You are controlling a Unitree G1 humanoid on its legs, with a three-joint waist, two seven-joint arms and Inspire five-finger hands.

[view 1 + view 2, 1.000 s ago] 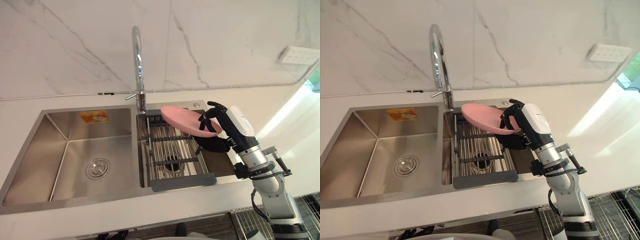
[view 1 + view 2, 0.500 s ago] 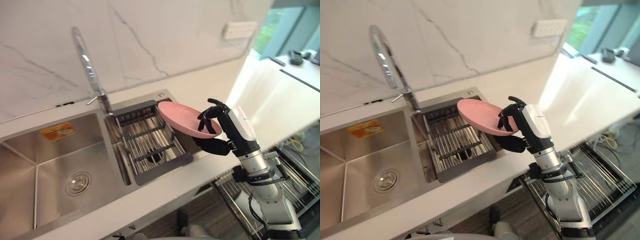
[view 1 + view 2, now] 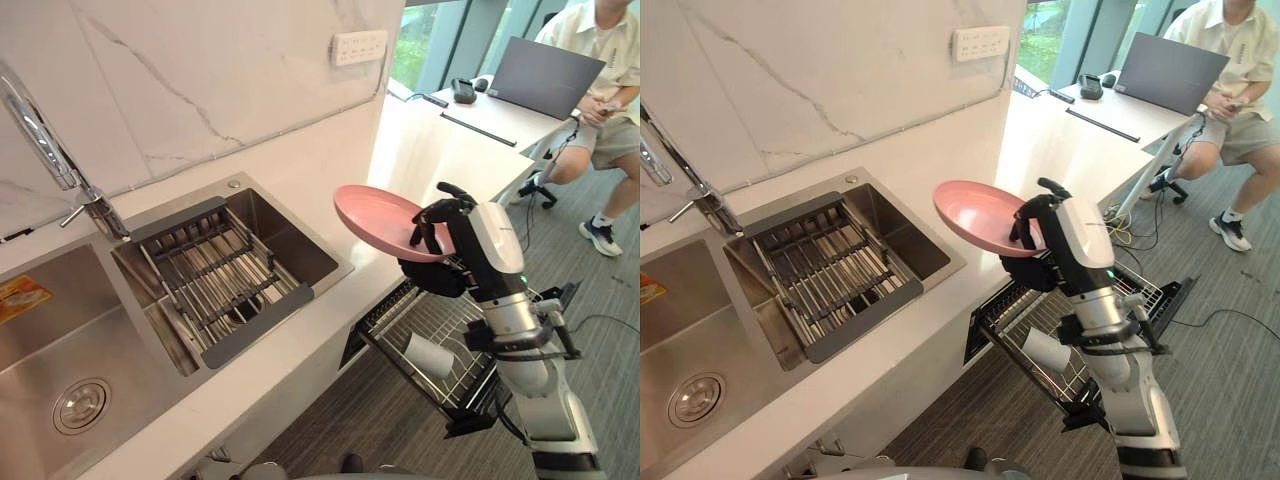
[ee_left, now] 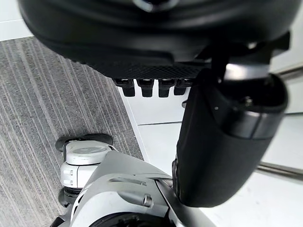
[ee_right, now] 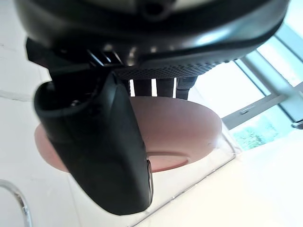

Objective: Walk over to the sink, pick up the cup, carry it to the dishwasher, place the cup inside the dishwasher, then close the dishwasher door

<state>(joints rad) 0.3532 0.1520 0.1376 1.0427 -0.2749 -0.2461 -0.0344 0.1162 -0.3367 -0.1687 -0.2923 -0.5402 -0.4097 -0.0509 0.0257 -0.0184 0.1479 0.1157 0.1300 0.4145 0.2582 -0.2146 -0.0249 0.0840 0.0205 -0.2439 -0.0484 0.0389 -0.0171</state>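
While the task names a cup, a pink plate (image 3: 378, 216) is what is held in the right hand (image 3: 452, 248): the fingers (image 3: 428, 213) are curled over the plate's near rim from above and the thumb (image 5: 110, 152) is pressed against its underside, so the rim is pinched between them. The plate is kept roughly level, slightly tilted, and most of it juts out past the fingertips toward the sink (image 3: 296, 243). It is carried in the air, clear of the counter (image 3: 330, 300), just off the counter's edge. A white cup (image 3: 428, 354) is seen lying on its side in the pulled-out dishwasher rack (image 3: 455, 318), below the fingers and well apart from them, touched by neither hand. A drain rack (image 3: 212, 282) is set in the sink basin, beyond the plate's far rim, with the faucet (image 3: 48, 138) farther off behind it. The left hand (image 4: 222, 137) is seen in its own wrist view over grey floor, fingers relaxed, nothing held. A seated person (image 3: 608, 95) with a laptop (image 3: 545, 76) is seen far behind the right hand.
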